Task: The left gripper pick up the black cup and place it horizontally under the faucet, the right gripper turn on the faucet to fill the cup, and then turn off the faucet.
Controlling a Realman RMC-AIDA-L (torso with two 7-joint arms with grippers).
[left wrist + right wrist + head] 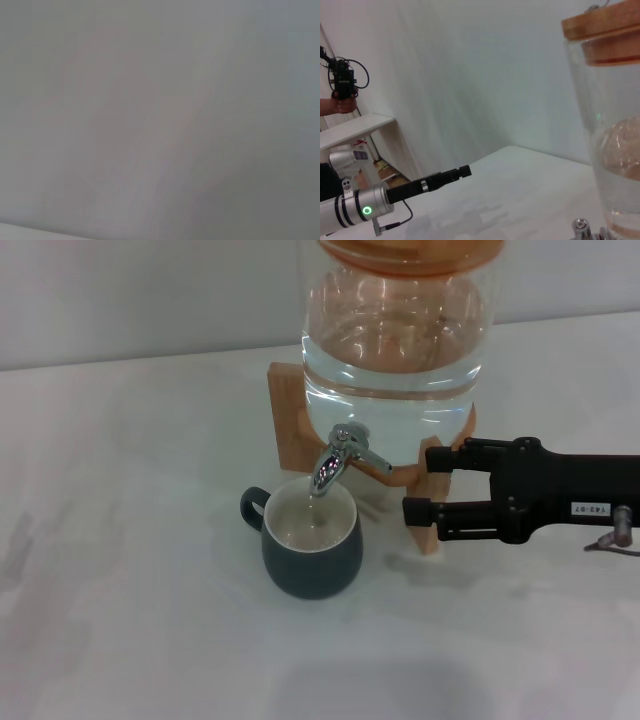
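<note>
So near the middle of the white table [120, 540] sits the black cup [312, 550], upright, handle pointing left, right under the faucet [335, 460]. There's some water inside it, and the spout hangs just over its rim. The faucet sticks out of the glass water jar [395, 350], which rests on a wooden stand [290, 420]. Further right, the right gripper [420, 485] comes in from the edge, fingers spread apart with nothing between them, tips just beside the stand and near the faucet lever, not touching it. The left gripper [462, 171] only shows in the right wrist view, well away from the jar; can't tell whether it's open.
</note>
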